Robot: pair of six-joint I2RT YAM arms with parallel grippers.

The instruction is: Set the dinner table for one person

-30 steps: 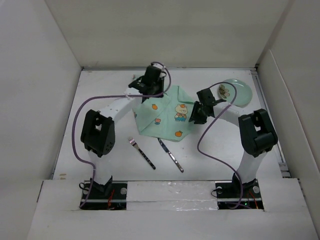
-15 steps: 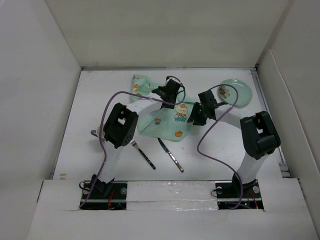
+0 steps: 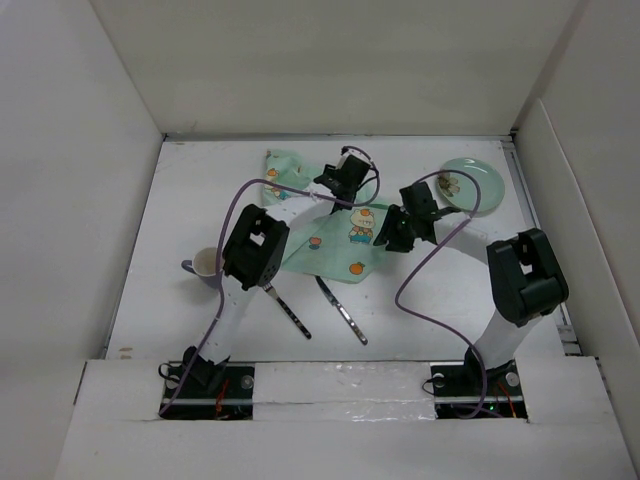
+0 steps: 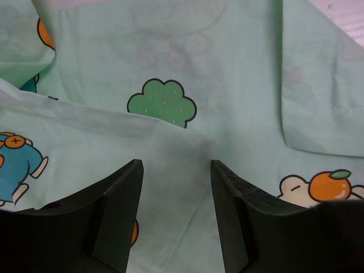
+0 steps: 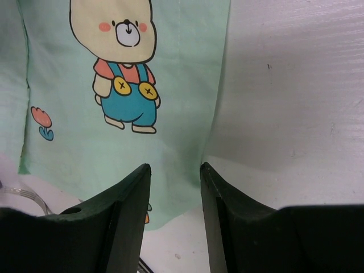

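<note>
Top external view: mint-green cartoon-printed cloth placemat [image 3: 330,250] lies rumpled at the far-centre of the matte-white rectangular surface [image 3: 450,300].
Left hand [image 4: 176,170] and right hand [image 5: 175,170]: fingers parted, gripping nothing. Likely the flattening step; next calls for pinching the edges.

Arms [image 3: 250,250]: mine are white links with black joint housings
Cables [image 3: 398,288]: purple loops
Fingers [image 4: 116,210]: matte black wedges

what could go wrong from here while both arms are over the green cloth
1. The placemat lies folded over itself under the open left end effector; a pinch there may catch two layers and leave it bunched.
2. The fork and knife lie at its near edge, so dragging it could sweep them.
3. The cup sits close to the left arm's elbow and might get knocked.
</note>
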